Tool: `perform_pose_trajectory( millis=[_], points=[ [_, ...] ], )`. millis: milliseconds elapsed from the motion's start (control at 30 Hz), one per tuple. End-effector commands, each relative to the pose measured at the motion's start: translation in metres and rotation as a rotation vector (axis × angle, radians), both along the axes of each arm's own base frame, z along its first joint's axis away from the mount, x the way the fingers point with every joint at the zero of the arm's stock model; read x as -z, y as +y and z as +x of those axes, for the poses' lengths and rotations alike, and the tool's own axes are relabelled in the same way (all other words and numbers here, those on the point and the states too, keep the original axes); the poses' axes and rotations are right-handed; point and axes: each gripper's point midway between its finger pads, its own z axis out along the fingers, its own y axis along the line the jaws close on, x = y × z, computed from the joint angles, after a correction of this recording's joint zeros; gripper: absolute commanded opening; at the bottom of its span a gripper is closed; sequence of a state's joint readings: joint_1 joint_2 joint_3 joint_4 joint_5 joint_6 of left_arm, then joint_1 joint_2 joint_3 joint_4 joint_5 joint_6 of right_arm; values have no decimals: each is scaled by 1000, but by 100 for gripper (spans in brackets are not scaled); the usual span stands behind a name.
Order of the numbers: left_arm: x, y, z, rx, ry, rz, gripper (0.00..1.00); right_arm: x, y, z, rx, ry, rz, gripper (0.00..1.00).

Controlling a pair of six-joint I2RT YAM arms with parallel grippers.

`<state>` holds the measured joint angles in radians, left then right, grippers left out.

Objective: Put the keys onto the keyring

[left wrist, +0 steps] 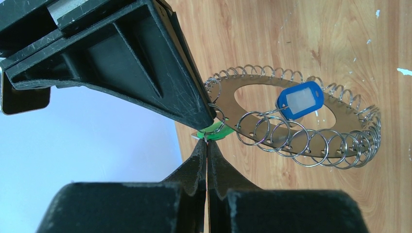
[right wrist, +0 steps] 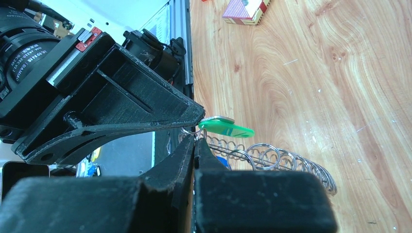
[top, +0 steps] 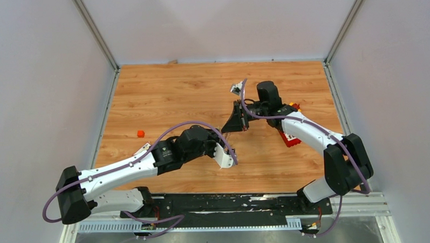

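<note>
Mid-table (top: 163, 91), the keyring's (left wrist: 291, 121) rim meets both tips, right gripper (left wrist: 206, 114) above left gripper (left wrist: 206, 145). The first key (left wrist: 300, 99) lies on the keyring; the second key (left wrist: 216, 130) sits at that rim. A block (top: 290, 140) lies right, under the arm; a cube (top: 140, 133) far left.

I see the keyring (left wrist: 224, 97) as a flat silver oval plate with an oval hole in the middle and wire loops crowded all round its rim; it lies tilted over the wooden table (left wrist: 291, 34), and I cannot tell whether any part touches the wood. The blue key (left wrist: 300, 99) has a blue plastic head with a pale window; it hangs from one of the near loops and lies across the central hole. The green key (left wrist: 214, 130) shows only its green head; it sits just off the ring's left end, roughly level, its flat face upward.
</note>
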<state>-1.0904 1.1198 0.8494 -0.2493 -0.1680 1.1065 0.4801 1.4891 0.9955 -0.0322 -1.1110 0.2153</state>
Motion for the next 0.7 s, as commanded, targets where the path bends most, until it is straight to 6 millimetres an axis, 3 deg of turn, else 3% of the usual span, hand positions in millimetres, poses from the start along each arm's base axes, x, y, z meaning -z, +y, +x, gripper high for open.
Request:
perform_pose_trajectory(
  millis=[0,667],
  points=[
    [13,0,-6,21,28,33,0,-27,1,3,-25,-84,77,0],
    [13,-3,-9,30,53,22,0,-33,-2,0,-38,-85,111,0]
  ],
)
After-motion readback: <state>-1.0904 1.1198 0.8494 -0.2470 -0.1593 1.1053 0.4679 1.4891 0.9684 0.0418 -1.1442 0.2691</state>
